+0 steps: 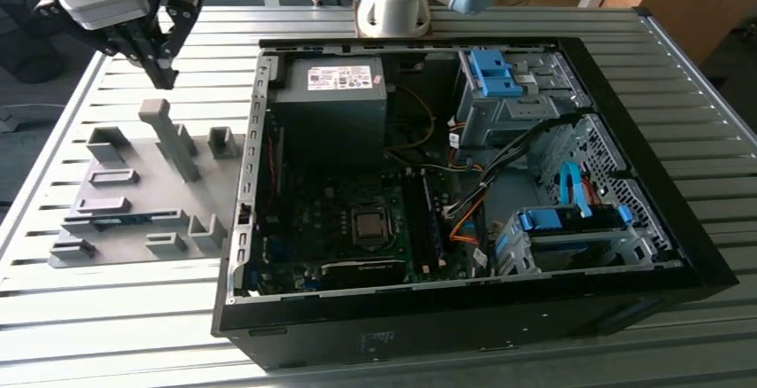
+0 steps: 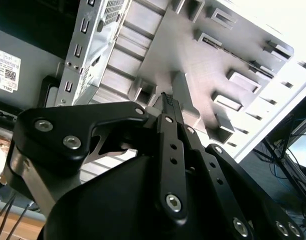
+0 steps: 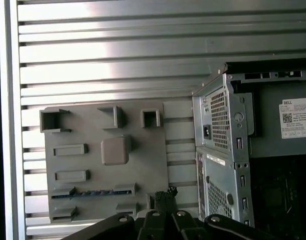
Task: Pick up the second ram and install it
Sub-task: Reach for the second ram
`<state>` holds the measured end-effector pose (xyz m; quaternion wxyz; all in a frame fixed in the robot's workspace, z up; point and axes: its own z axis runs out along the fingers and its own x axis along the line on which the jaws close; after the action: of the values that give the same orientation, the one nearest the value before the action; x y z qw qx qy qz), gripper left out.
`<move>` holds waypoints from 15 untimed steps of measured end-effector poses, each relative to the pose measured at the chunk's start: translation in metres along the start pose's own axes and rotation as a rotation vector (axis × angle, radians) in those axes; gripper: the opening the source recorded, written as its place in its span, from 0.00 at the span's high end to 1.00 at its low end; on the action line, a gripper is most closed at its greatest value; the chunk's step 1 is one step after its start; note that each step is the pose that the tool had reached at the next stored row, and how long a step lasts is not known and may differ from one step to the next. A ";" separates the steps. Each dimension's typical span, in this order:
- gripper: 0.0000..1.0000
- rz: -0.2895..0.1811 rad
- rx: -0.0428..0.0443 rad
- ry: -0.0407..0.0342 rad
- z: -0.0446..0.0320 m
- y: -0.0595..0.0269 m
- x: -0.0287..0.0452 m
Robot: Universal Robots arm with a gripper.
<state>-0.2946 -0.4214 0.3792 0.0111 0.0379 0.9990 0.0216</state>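
The gripper (image 1: 159, 71) is held above the far end of the grey fixture plate (image 1: 133, 162), apart from it. It is at the exterior view's left of the open computer case (image 1: 254, 255), which is set on the slatted worktop (image 1: 119, 317). Its fingers appear drawn together, or nearly so, and nothing is carried between them. The second ram (image 1: 122, 220) is seen lying in a long holder near the plate's near end. Its blue-green edge is also seen in the first wrist view (image 3: 90, 192), and it is touched by nothing. Inside the case a dark stick (image 1: 424, 220) seems to be seated in a board slot. The pick-up is judged not yet begun, and the installation is likewise undone.
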 end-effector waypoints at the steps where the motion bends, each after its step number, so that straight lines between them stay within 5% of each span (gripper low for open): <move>1: 0.89 0.000 0.0000 0.0002 0.0004 -0.0023 0.0013; 6: 0.89 0.000 0.0030 0.0096 0.0031 -0.0089 0.0084; 15: 0.89 0.001 0.0059 0.0264 0.0079 -0.0131 0.0357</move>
<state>-0.3309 -0.4315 0.3700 -0.0022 0.0382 0.9991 0.0192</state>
